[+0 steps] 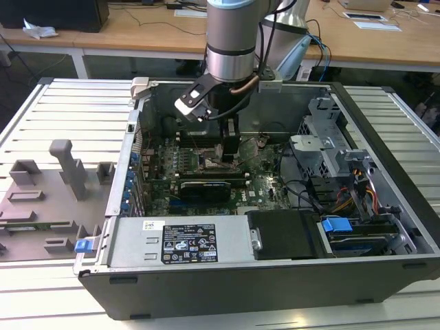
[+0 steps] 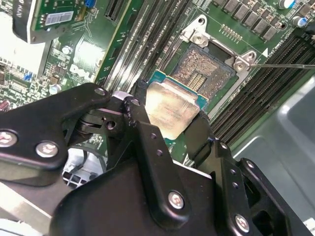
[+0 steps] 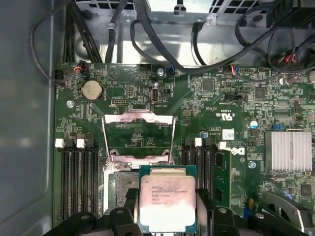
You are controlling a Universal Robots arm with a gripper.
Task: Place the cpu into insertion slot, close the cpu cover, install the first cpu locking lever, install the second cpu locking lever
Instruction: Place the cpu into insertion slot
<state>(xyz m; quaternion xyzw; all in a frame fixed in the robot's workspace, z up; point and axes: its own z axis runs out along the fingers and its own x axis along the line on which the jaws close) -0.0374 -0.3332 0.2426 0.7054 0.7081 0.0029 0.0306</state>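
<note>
The cpu [image 3: 167,199]: clamped in the pincer [image 3: 167,212], partly over the socket [image 3: 120,186]; cpu cover [image 1: 259,144] raised at pincer's three o'clock, exterior view. Recommend level, square lowering.

Thick round arm [image 1: 230,34] of silver-grey metal, topped by a pale blue ring [image 1: 237,4] and ending in a dark band. At the wrist, a small white-and-black camera box [image 1: 192,100] and a copper-coloured cable [image 1: 244,85] curving round the side. Under that, a black gripper [image 1: 230,152], narrow and boxy in the exterior view. Up close in the second wrist view, matt black link bars [image 2: 152,157], flat with rounded ends, dotted with small dimples and joined by round pivots. Bright silver screw heads [image 2: 177,199] set into the black plates. Slim black fingers [image 2: 197,135] with smooth, rounded tips, and the same dark rounded shapes in the first wrist view.
</note>
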